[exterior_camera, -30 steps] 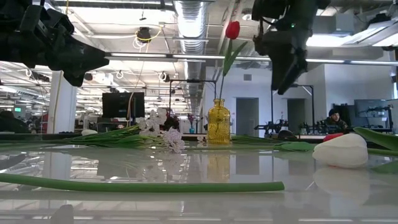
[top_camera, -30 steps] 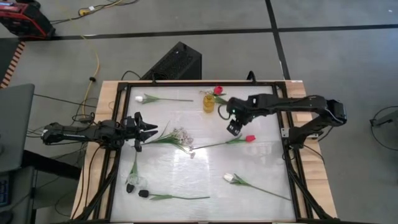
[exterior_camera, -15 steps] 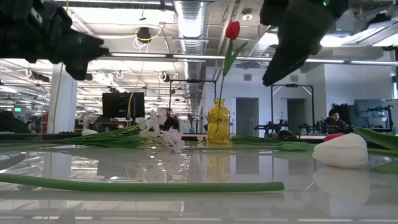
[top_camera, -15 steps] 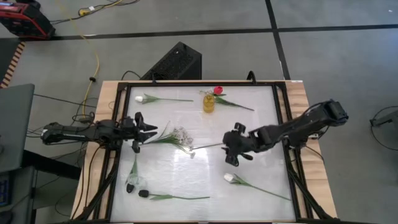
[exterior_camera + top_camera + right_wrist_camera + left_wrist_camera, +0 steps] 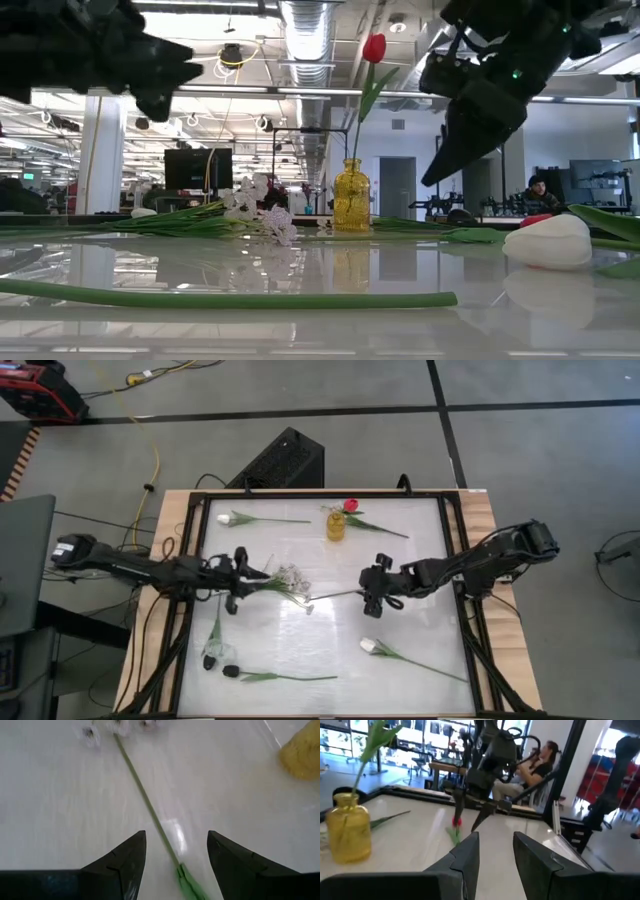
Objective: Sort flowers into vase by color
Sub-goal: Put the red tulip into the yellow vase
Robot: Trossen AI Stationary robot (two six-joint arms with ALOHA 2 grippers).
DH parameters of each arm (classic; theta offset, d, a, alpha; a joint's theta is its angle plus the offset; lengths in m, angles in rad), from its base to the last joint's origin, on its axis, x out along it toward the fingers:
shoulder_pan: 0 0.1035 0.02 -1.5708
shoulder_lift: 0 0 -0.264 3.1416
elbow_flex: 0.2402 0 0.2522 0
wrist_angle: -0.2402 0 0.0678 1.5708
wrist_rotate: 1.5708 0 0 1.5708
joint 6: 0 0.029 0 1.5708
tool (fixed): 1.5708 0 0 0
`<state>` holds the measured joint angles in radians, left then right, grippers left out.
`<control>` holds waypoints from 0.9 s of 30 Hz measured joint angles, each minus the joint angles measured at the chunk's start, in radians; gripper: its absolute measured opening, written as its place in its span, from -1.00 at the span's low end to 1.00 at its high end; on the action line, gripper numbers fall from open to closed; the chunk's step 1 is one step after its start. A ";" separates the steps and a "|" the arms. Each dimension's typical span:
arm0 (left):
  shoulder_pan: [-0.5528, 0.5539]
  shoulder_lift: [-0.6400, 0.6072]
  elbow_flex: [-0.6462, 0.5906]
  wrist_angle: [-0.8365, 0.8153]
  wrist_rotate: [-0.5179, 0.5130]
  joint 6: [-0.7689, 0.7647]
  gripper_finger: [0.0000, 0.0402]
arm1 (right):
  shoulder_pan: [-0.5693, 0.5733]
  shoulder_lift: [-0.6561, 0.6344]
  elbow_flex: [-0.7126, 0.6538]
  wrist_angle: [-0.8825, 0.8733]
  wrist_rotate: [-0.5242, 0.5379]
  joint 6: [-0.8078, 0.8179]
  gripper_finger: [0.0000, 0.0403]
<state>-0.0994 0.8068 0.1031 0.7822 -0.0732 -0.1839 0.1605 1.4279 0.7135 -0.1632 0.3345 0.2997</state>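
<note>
— Honestly, was any brand, label or writing legible at that moment?

— None could be read; nothing on the vase (image 5: 335, 526) or the table (image 5: 420, 620) showed lettering.

— Then how did the right gripper (image 5: 375, 587) stand?

— It hung over the middle of the table, right of centre, with its fingers (image 5: 122, 862) spread apart and nothing between them. In the right wrist view the green stem (image 5: 145, 802) of a flower ran on the table through the gap, without either finger touching it. From above, that stem (image 5: 335, 594) led out to the left from under the gripper.

— And the red bud at its end?

— Hidden from above by the gripper. The left wrist view showed a red tulip bud (image 5: 456, 821) on the table just below the right gripper's parted fingers, though blurred.

— What of the left gripper (image 5: 236, 571)?

— Over the left part of the table, just beside the spray of tiny white blossoms (image 5: 290, 575). Its fingers (image 5: 468, 854) were open and it held nothing.

— Where was the vase?

— Far on the table, near the middle of the far edge, with one red tulip (image 5: 374, 47) standing upright in it. It was well apart from both grippers.

— The other flowers?

— A white tulip (image 5: 224, 518) lay far left, another white one (image 5: 369, 646) near right. Two dark buds (image 5: 210, 661) at the near left were too small to make out well.
</note>
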 joint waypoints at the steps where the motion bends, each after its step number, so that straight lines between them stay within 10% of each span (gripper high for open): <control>1: 0.000 0.045 0.028 0.006 0.007 0.005 -0.46 | -0.002 0.000 -0.013 0.030 -0.002 -0.013 0.16; 21: 0.000 0.668 0.383 -0.058 0.105 0.025 -0.46 | -0.062 0.223 -0.142 0.425 -0.130 -0.177 0.16; 27: 0.000 0.734 0.408 -0.062 0.084 0.029 -0.46 | -0.072 0.279 -0.138 0.421 -0.183 -0.174 -0.15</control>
<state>-0.0994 1.5407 0.5111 0.7199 0.0113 -0.1553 0.0887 1.7071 0.5760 0.2582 0.1512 0.1257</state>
